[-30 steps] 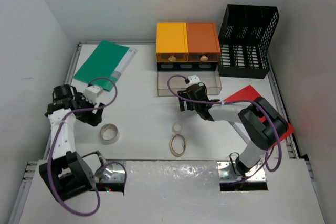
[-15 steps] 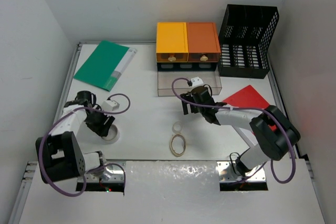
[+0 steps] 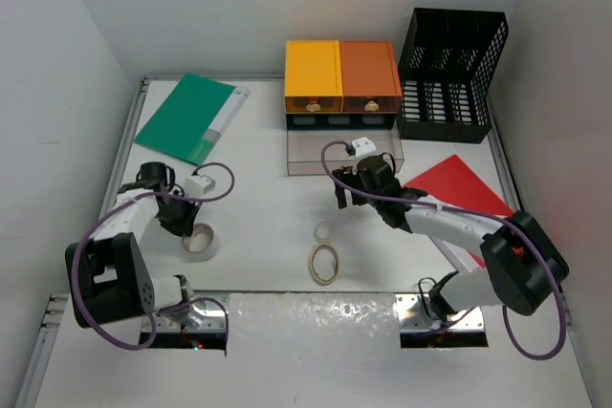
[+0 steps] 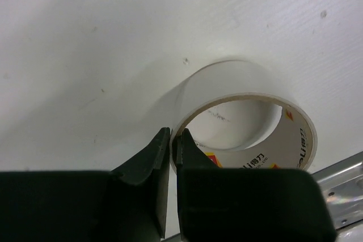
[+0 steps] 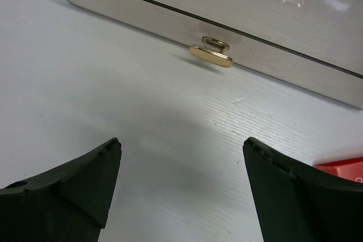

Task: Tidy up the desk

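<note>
clear drawer (image 5: 238, 9) before right gripper (image 5: 181, 160)

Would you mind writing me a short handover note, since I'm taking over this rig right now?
Left gripper: fingers nearly closed at the rim of the tape roll; a firm grip cannot be confirmed.
Right gripper: open, facing the brass knob of the clear drawer, not touching it.
On the desk: green folder far left, red folder right, small ring and oval band near centre.
Done: nothing visibly put away. Left: tape roll, ring, band, folders, drawer.
</note>
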{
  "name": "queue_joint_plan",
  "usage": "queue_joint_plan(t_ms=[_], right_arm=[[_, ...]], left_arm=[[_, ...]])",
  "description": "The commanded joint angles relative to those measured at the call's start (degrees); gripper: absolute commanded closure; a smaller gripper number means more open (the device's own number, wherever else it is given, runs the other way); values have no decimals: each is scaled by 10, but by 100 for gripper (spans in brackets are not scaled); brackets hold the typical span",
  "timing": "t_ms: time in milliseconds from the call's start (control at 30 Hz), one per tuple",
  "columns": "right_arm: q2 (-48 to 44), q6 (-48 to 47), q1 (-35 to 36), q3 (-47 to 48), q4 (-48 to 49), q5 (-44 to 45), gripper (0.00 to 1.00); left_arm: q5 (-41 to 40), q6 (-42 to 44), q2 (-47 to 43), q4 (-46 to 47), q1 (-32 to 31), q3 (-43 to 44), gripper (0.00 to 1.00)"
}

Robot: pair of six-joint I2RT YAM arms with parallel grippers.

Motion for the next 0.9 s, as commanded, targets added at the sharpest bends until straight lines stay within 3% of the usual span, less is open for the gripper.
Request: queue_joint_plan(t_ms=[0,233,367,500,700,867], right_arm=[[-35,-27,1,11,-20,-51,14],[-31,2,4,59,14,-223,15],[5,19,47,119,78,-299,15],[74,22,100,225,95,-313,15],[179,27,151,340,88,-320,17],[220,57,176,337,135,-238,22]], left_arm=[[51,-38,-3,44,-8,34,100],[77,-84,-39,60,-28,92,100],[68,-118,-78,75,-77,111,100],[49,-137,-90,59,-122,127,100],[48,-143,-100,49,-125,129,100],[39,-195,-101,55,-125,139,100]])
